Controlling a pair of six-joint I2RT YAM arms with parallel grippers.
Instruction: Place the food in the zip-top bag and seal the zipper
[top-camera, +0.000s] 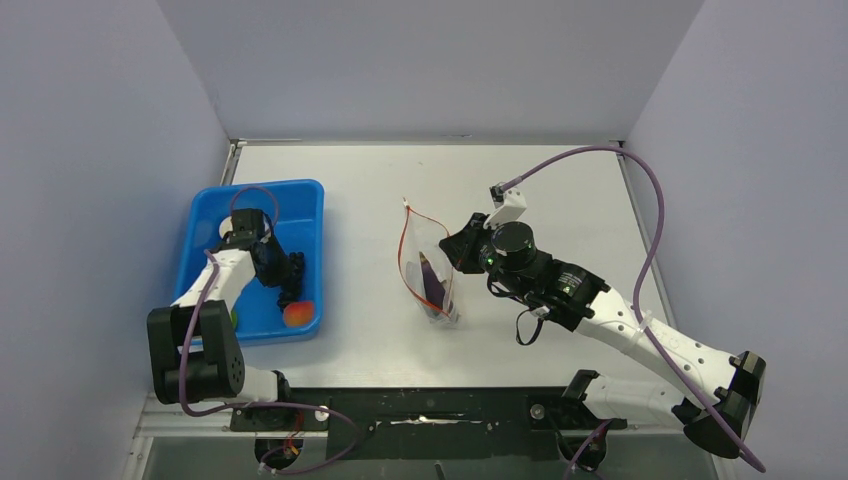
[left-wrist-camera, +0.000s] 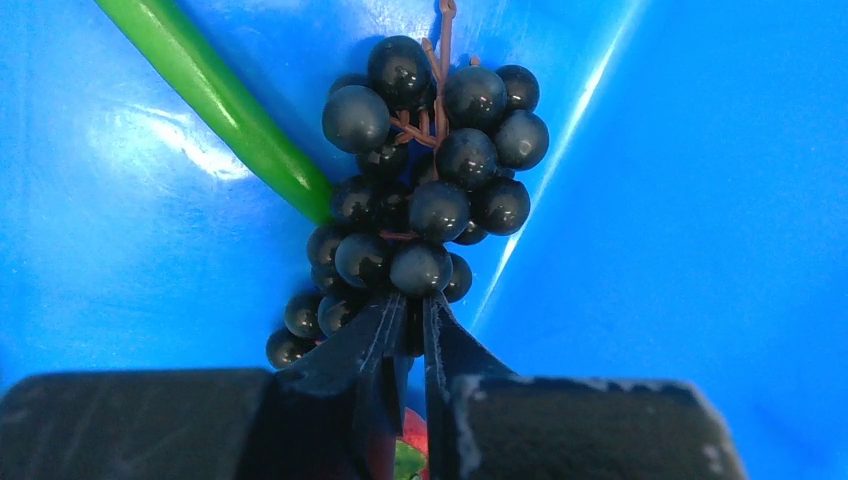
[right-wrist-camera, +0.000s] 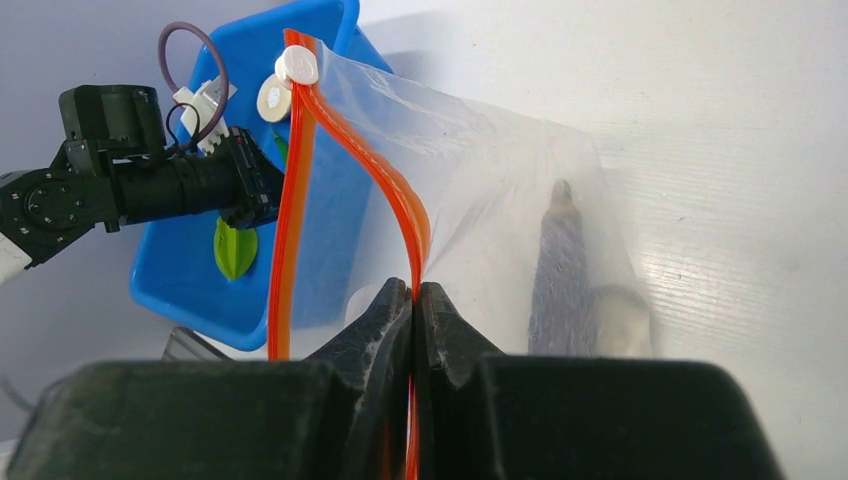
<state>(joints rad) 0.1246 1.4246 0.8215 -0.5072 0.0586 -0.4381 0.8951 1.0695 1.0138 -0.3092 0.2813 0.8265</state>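
Loading step. My left hand (left-wrist-camera: 413, 300) is clenched on the dark purple toy grape bunch (left-wrist-camera: 430, 170), centre frame, in the blue plastic tray (left-wrist-camera: 700, 200). My right hand (right-wrist-camera: 413, 292) pinches the red zipper strip (right-wrist-camera: 392, 190) of the clear zip-top bag (right-wrist-camera: 500, 180), mouth agape. Next, I judge: lift the bunch and carry it to the mouth.

The tray (top-camera: 300, 210) is bright blue, the grape bunch (left-wrist-camera: 420, 190) near-black purple, the pod (left-wrist-camera: 220, 100) green, the zipper (right-wrist-camera: 395, 195) orange-red on the clear zip-top bag (right-wrist-camera: 480, 200).
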